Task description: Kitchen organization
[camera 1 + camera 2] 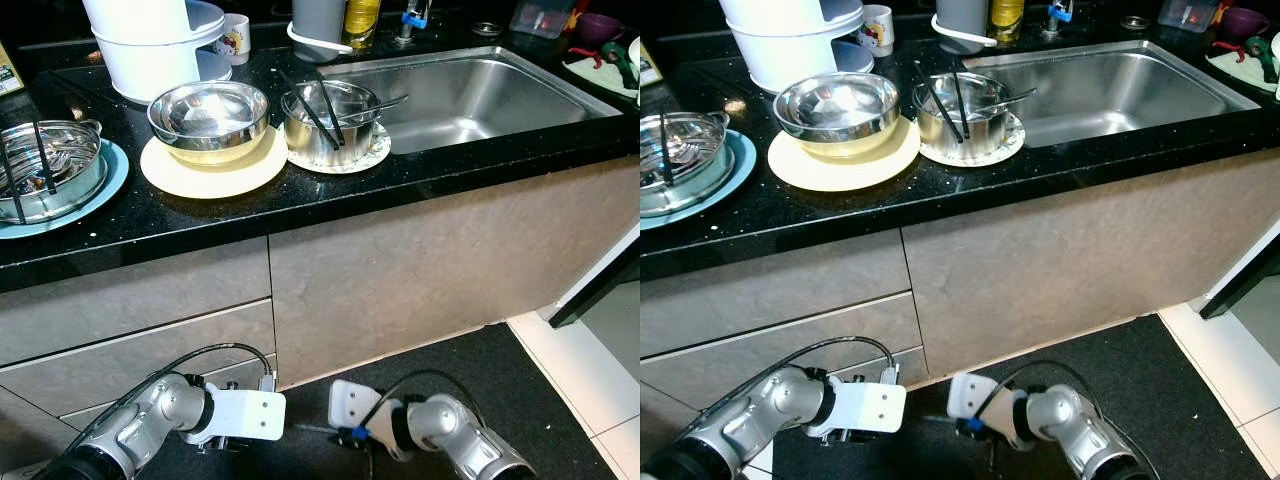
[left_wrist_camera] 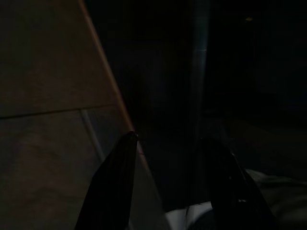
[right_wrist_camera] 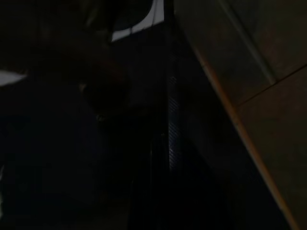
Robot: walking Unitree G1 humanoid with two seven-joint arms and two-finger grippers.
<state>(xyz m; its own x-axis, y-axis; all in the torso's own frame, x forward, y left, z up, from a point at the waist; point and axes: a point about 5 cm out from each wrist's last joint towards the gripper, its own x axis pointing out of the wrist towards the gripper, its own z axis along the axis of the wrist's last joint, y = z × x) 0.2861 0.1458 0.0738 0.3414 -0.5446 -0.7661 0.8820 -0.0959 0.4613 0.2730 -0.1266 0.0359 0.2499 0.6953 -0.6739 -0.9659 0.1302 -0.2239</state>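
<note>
On the black counter (image 1: 300, 195) a wide steel bowl (image 1: 209, 118) sits on a cream plate (image 1: 214, 168). Beside it a smaller steel bowl (image 1: 330, 125) holding black chopsticks and a spoon rests on a patterned plate. At the far left a steel pot (image 1: 45, 165) with chopsticks stands on a blue plate (image 1: 112, 172). Both silver arms hang low in front of the cabinet, the left arm (image 1: 170, 410) and the right arm (image 1: 440, 425). In the dark left wrist view my left gripper (image 2: 169, 140) is open with nothing between its fingers. The right wrist view is too dark to read.
A steel sink (image 1: 480, 95) lies at the counter's right. Stacked white tubs (image 1: 150, 45), a mug (image 1: 233, 38) and bottles stand at the back. Grey drawer fronts (image 1: 130, 330) face me. Dark mat (image 1: 520, 390) underfoot, with white tiles (image 1: 590, 370) to the right.
</note>
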